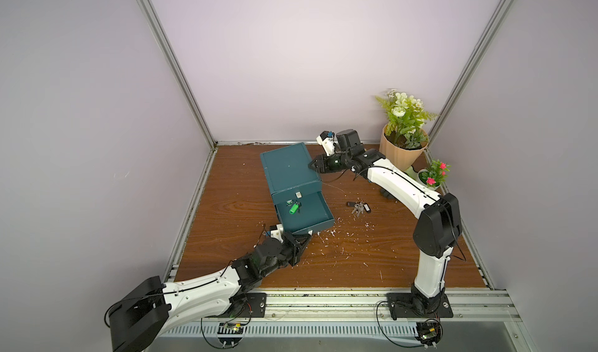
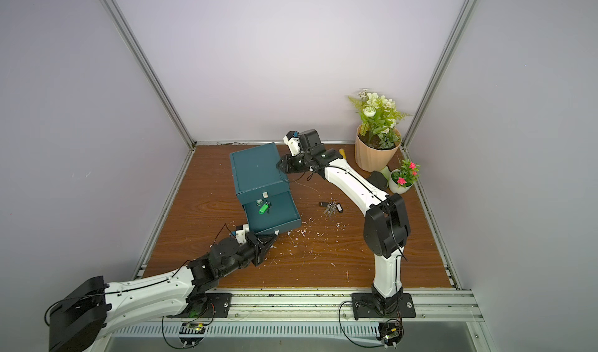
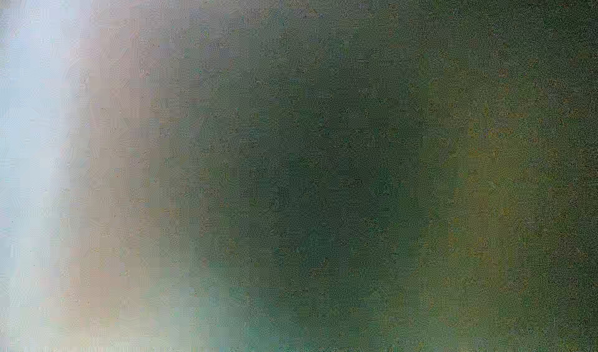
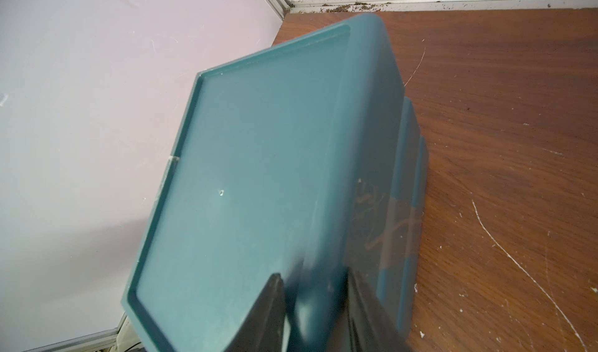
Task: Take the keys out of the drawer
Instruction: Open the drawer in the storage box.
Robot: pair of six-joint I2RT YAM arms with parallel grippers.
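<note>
1. Green-tagged key lies in the open drawer; silver key bunch rests on bare tabletop beside it.
2. My left gripper is closed at the drawer front; my right gripper clamps the teal cabinet edge.

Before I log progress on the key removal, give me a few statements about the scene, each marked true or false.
1. The drawer stands open. True.
2. The green-tagged key lies on the table. False: it lies inside the drawer.
3. The silver key bunch lies on the table, outside the drawer. True.
4. The right gripper hangs over the silver key bunch. False: it is at the cabinet, with its jaws either side of the upper edge.
5. The left gripper is at the drawer's front wall. True.
</note>
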